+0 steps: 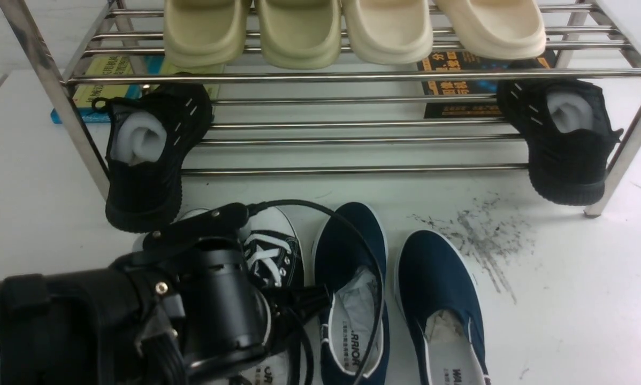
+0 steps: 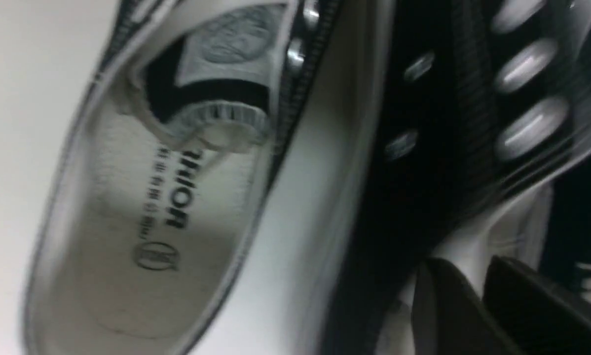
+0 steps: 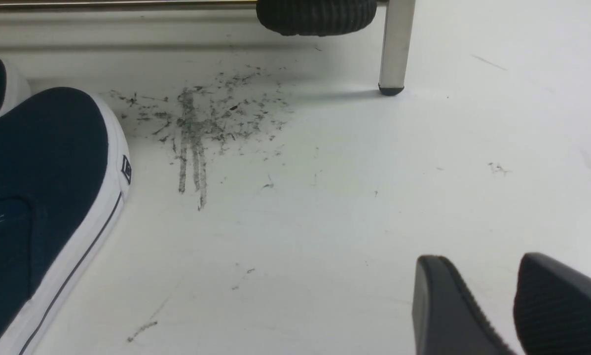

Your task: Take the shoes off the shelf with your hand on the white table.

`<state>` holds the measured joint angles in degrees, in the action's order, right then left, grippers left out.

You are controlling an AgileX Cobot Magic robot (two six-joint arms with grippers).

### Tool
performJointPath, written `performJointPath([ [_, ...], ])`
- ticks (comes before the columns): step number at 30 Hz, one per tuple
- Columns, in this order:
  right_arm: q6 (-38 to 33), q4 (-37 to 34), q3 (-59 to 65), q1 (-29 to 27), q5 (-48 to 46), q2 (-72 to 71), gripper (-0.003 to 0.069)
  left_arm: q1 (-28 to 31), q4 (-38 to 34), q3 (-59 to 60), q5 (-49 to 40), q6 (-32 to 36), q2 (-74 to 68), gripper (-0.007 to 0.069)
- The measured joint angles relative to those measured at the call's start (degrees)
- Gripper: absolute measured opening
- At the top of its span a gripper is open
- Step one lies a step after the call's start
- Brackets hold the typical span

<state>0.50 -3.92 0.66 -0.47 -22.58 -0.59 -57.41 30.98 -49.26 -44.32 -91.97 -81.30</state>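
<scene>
The insole of the left navy slip-on (image 1: 350, 291) bears "…RRIOR" in dark capitals, with the start of the word hidden. The right navy slip-on (image 1: 441, 310) shows only "WA…" on its insole. The sneaker (image 2: 152, 222) insole carries "…RIOR" beside fine print and a round stamp, both too blurred to read. A yellow book (image 1: 104, 72) and a dark book (image 1: 451, 80) carry Chinese characters, too small to read.

The shelf (image 1: 352, 76) is stood on the white table (image 1: 566, 299), near grey scuffs (image 1: 481, 235). Sneakers (image 1: 275, 256) and navy slip-ons (image 1: 438, 289) are laid before it. Four slippers (image 1: 299, 32) are carried on the upper tier, two knit shoes (image 1: 149, 160) on the lower.
</scene>
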Motion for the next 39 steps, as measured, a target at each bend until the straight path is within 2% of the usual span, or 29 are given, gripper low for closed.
performJointPath([
  [1, 0.0, 0.0, 0.0, 0.0, 0.0, 0.0, 0.0242, 0.0, -0.6, -0.7, 0.18, 1.54, 0.23, 0.0239],
  [4, 0.0, 0.0, 0.0, 0.0, 0.0, 0.0, 0.0242, 0.0, -1.84, -2.2, 0.05, 4.65, 1.28, 0.0295],
  [5, 0.0, 0.0, 0.0, 0.0, 0.0, 0.0, 0.0242, 0.0, -2.8, -4.05, -0.8, 7.87, 2.95, 0.0326],
  [7, 0.0, 0.0, 0.0, 0.0, 0.0, 0.0, 0.0242, 0.0, -3.12, -5.21, -1.58, 9.55, 4.13, 0.0335],
  [9, 0.0, 0.0, 0.0, 0.0, 0.0, 0.0, 0.0242, 0.0, -3.97, -8.68, -4.93, 15.19, 7.92, 0.0335],
  [10, 0.0, 0.0, 0.0, 0.0, 0.0, 0.0, 0.0242, 0.0, -4.1, -8.68, -5.28, 15.73, 7.92, 0.0332],
  [12, 0.0, 0.0, 0.0, 0.0, 0.0, 0.0, 0.0242, 0.0, -6.12, -12.34, -11.94, 24.4, 12.18, 0.0281],
  [16, 0.0, 0.0, 0.0, 0.0, 0.0, 0.0, 0.0242, 0.0, -8.65, -15.73, -22.96, 34.28, 18.2, 0.0157],
  [18, 0.0, 0.0, 0.0, 0.0, 0.0, 0.0, 0.0242, 0.0, -9.75, -15.84, -25.55, 38.81, 22.36, 0.0074],
  [21, 0.0, 0.0, 0.0, 0.0, 0.0, 0.0, 0.0242, 0.0, -11.6, -14.22, -26.38, 43.56, 27.95, 0.0011],
  [25, 0.0, 0.0, 0.0, 0.0, 0.0, 0.0, 0.0242, 0.0, -13.71, -8.96, -26.38, 44.25, 35.67, 0.0001],
  [26, 0.0, 0.0, 0.0, 0.0, 0.0, 0.0, 0.0242, 0.0, -14.11, -3.29, -26.38, 43.84, 41.39, 0.0001],
  [29, 0.0, 0.0, 0.0, 0.0, 0.0, 0.0, 0.0242, 0.0, -13.79, 2.19, -24.27, 42.59, 46.05, 0.0001],
  [33, 0.0, 0.0, 0.0, 0.0, 0.0, 0.0, 0.0242, 0.0, -10.5, 15.41, -8.65, 34.78, 55.11, 0.0001],
  [34, 0.0, 0.0, 0.0, 0.0, 0.0, 0.0, 0.0242, 0.0, -10.32, 15.97, -7.81, 34.36, 55.42, 0.0001],
  [35, 0.0, 0.0, 0.0, 0.0, 0.0, 0.0, 0.0242, 0.0, -8.71, 20.47, -0.88, 30.66, 57.66, 0.0001],
  [39, 0.0, 0.0, 0.0, 0.0, 0.0, 0.0, 0.0242, 0.0, -7.39, 26.37, 8.21, 25.11, 59.25, 0.0001],
])
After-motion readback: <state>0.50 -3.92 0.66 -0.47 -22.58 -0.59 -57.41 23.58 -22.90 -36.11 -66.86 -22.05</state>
